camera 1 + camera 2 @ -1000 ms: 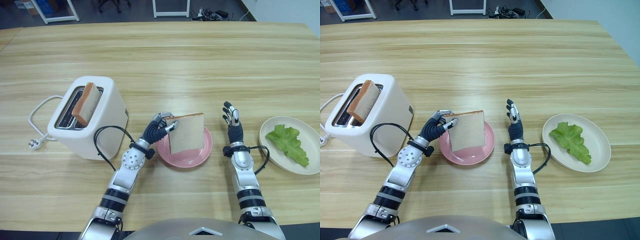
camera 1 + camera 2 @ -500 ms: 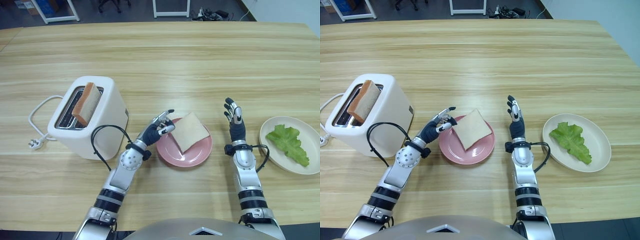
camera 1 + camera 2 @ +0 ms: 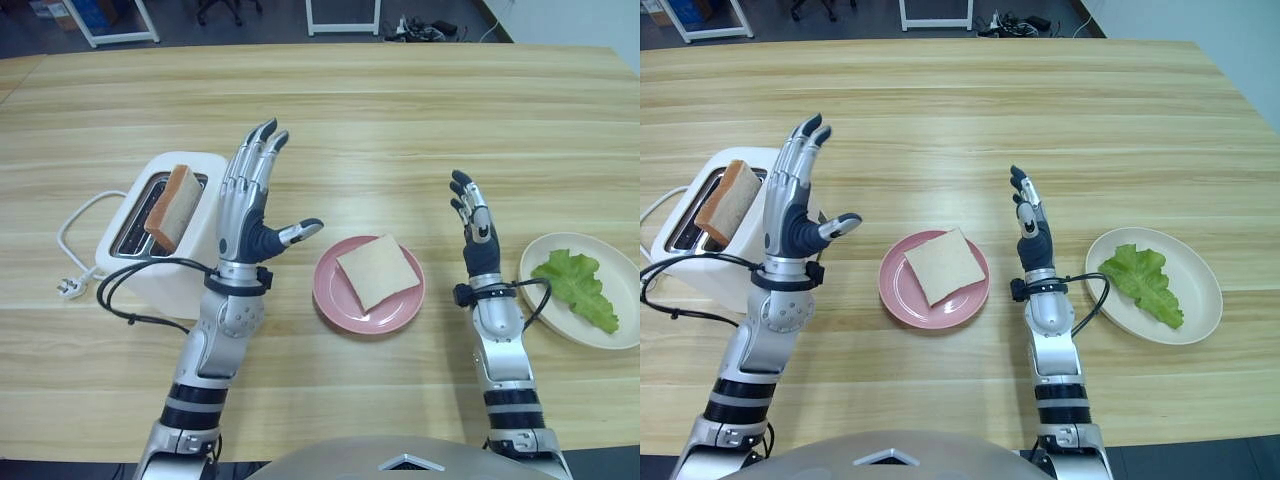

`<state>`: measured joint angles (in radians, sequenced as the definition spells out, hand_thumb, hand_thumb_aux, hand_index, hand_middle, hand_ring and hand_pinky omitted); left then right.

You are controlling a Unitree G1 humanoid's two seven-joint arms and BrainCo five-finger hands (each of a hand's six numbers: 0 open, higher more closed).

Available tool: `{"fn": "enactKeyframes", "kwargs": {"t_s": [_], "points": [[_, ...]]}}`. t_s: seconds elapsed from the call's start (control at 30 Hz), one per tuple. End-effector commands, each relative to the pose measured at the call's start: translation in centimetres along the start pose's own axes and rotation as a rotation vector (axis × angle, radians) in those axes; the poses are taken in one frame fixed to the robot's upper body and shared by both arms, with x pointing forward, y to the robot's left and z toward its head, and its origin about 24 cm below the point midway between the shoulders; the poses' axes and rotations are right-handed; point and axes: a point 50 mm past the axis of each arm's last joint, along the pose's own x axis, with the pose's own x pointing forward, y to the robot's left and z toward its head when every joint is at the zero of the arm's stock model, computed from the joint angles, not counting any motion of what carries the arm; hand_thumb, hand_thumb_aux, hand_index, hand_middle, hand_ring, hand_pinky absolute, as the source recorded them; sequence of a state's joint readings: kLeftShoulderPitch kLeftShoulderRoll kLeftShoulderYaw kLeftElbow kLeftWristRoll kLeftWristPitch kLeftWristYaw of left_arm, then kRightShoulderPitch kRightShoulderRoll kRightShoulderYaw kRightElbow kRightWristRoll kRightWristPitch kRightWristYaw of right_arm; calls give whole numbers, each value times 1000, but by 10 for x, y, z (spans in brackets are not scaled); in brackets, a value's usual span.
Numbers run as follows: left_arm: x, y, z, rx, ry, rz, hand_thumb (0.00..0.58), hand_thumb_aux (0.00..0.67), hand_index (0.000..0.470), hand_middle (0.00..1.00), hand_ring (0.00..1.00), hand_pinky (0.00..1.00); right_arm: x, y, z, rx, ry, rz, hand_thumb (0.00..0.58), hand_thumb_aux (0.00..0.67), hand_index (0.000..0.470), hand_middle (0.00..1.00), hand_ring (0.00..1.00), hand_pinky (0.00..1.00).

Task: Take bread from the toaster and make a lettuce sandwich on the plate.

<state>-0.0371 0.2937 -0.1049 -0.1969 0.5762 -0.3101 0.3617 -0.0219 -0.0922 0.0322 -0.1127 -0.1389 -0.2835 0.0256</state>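
The worktop (image 3: pixel 400 110) carries the toaster (image 3: pixel 210 165) left of the pink plate (image 3: pixel 330 300) and a cream plate (image 3: pixel 535 300) right of it. The left hand (image 3: pixel 245 210) is upright left of the pink plate, the right hand (image 3: pixel 478 235) right of it, fingers spread and empty, probably because one bread slice (image 3: pixel 378 272) lies on the pink plate. A second slice (image 3: pixel 170 207) stands in the toaster; lettuce (image 3: pixel 578 285) waits on the cream plate.

Pink plate (image 3: pixel 328 298), green lettuce (image 3: pixel 575 285) — cream toaster (image 3: pixel 212 170), pale wood table (image 3: pixel 400 130)
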Motion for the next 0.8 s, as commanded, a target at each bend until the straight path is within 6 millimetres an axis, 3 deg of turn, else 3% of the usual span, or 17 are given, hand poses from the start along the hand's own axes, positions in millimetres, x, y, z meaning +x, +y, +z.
{"fn": "enactKeyframes", "kwargs": {"t_s": [0.03,0.1,0.2,0.27,0.37,0.5,0.67,0.7,0.73,0.8], "points": [[-16,-21,-17,-210,147,-33,0,0,0,0,0,0,1,-32,62,-168,-242,-19,0,0,0,0,0,0],[-25,-30,-22,-295,205,-33,0,0,0,0,0,0,1,-60,76,-376,-281,-68,0,0,0,0,0,0],[-33,-39,-25,-331,235,-44,0,0,0,0,0,0,0,-115,70,-789,-183,-149,0,0,0,0,0,0],[-35,-42,-26,-331,242,-49,0,0,0,0,0,0,-6,-151,55,-1090,-31,-166,0,0,0,0,0,0],[-38,-44,-26,-322,246,-54,0,0,0,0,0,0,-22,-189,18,-1391,234,-92,0,0,0,0,0,0],[-40,-46,-24,-321,250,-56,0,0,0,0,0,0,-48,-194,-29,-1519,432,90,0,0,0,0,0,0],[-42,-46,-25,-318,261,-54,0,0,0,0,0,0,-69,-193,-60,-1527,543,203,0,0,0,0,0,0],[-42,-46,-25,-318,264,-55,0,0,0,0,0,0,-70,-193,-65,-1523,557,218,168,105,74,0,0,0],[-43,-47,-25,-318,267,-56,0,0,0,0,0,0,-71,-193,-71,-1517,570,233,417,315,221,0,0,0],[-43,-48,-25,-320,268,-59,0,0,0,0,0,0,-69,-193,-81,-1509,587,243,445,347,243,0,0,0]]}}
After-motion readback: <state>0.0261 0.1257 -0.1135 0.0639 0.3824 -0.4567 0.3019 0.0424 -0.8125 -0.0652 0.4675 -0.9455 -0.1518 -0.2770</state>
